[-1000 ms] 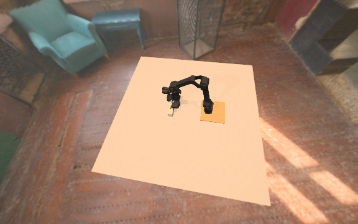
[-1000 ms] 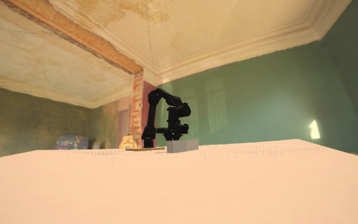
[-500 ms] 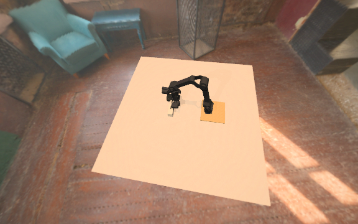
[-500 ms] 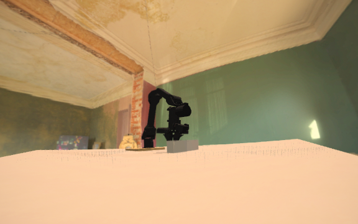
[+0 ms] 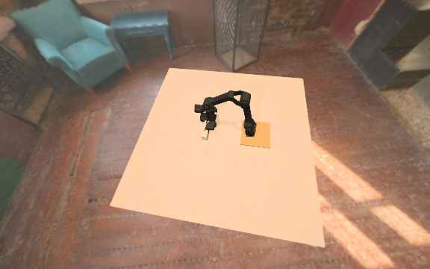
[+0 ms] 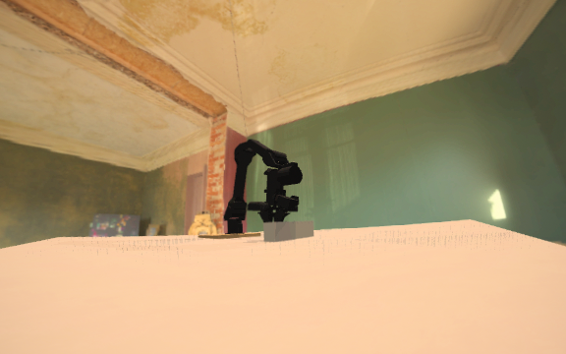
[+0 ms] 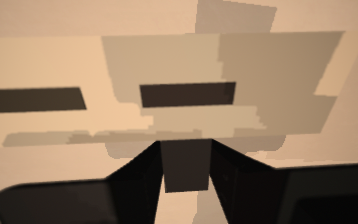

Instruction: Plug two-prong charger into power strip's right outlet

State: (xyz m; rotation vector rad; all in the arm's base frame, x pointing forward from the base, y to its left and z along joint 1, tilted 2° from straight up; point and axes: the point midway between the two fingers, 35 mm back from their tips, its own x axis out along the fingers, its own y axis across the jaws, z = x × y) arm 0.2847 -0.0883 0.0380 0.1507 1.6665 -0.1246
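The pale power strip [image 5: 204, 134] [image 6: 280, 232] [image 7: 280, 112] lies on the table top. In the wrist view it runs across the picture with two dark outlets, a left one [image 7: 34, 100] and a right one [image 7: 188, 95]. My gripper [image 6: 274, 217] [image 7: 183, 141] is shut on the dark charger [image 7: 187, 172], which shows as a small block between the fingertips. In the wrist view the charger appears just below the strip's lower edge, under the right outlet. The prongs are hidden, and its exact height above the strip cannot be told.
The arm's base stands on an orange square plate [image 5: 257, 141] beside the strip, on the pale table top [image 5: 215, 179]. The arm arches from there over to the strip. Arm and gripper shadows fall across the strip's right part. An armchair and a small blue table stand beyond the table top.
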